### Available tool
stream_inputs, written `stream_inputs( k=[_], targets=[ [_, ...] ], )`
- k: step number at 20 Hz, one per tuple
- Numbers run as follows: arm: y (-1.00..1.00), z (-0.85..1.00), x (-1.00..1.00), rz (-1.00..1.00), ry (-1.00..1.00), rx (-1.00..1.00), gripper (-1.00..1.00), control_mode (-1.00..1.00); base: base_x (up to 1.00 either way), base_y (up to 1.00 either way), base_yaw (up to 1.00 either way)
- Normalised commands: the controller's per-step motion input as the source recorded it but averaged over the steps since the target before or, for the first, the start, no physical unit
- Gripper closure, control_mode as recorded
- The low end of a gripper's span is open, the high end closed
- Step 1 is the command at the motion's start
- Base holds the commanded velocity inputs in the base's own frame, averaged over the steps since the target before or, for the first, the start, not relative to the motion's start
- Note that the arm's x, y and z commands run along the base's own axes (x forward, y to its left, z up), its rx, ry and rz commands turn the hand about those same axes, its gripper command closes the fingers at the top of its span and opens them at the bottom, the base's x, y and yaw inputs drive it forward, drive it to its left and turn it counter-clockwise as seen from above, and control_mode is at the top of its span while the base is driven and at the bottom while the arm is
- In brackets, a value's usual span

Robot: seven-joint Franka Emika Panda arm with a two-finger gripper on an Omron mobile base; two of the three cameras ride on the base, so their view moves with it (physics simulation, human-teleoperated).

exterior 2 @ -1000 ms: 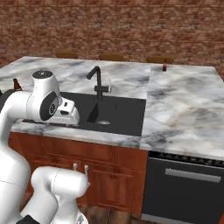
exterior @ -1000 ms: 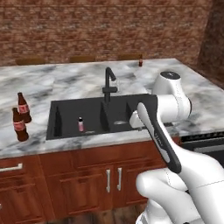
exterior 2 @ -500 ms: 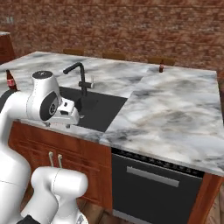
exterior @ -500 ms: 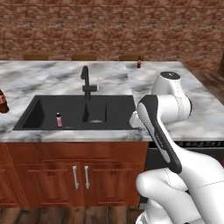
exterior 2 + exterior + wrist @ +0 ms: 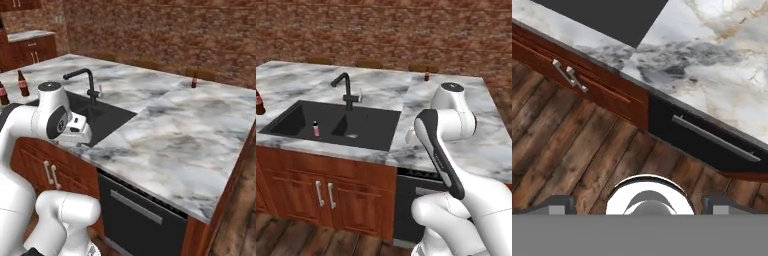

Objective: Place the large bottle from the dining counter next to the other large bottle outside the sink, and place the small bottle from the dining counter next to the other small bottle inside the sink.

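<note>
The small bottle (image 5: 426, 76) (image 5: 194, 80), dark brown, stands upright at the far edge of the marble dining counter (image 5: 456, 115) (image 5: 200, 130). The other small bottle (image 5: 316, 128), pale pink, stands inside the black sink (image 5: 371, 131) (image 5: 107, 120) near its left end. Two large cola bottles (image 5: 21, 82) (image 5: 2, 92) stand together on the counter left of the sink; one large bottle (image 5: 258, 102) is cut by the left edge. My gripper (image 5: 84, 144) (image 5: 639, 205) hangs open and empty at the counter's near edge, right of the sink, pointing down at the floor.
A black gooseneck faucet (image 5: 346, 90) (image 5: 87, 82) rises behind the basin. Below the counter are wood cabinet doors with metal handles (image 5: 323, 194) (image 5: 569, 75) and a black dishwasher front (image 5: 135, 215) (image 5: 712, 140). A brick wall (image 5: 381, 30) runs behind the counter.
Both base views have shifted: the base has driven right along the counter, so the sink and large bottles now sit further left. The gripper has stayed open and empty.
</note>
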Motion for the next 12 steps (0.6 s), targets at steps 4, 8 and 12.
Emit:
stream_inputs(
  k=[4, 8, 12],
  targets=[
    [0.00, 0.00, 0.00, 0.00, 0.00, 0.00, -1.00, 1.00, 0.02, -1.00, 0.53],
    [0.00, 0.00, 0.00, 0.00, 0.00, 0.00, -1.00, 1.00, -0.23, -0.89, 0.57],
    [0.00, 0.00, 0.00, 0.00, 0.00, 0.00, -1.00, 1.00, -0.28, -0.91, 0.62]
  ],
)
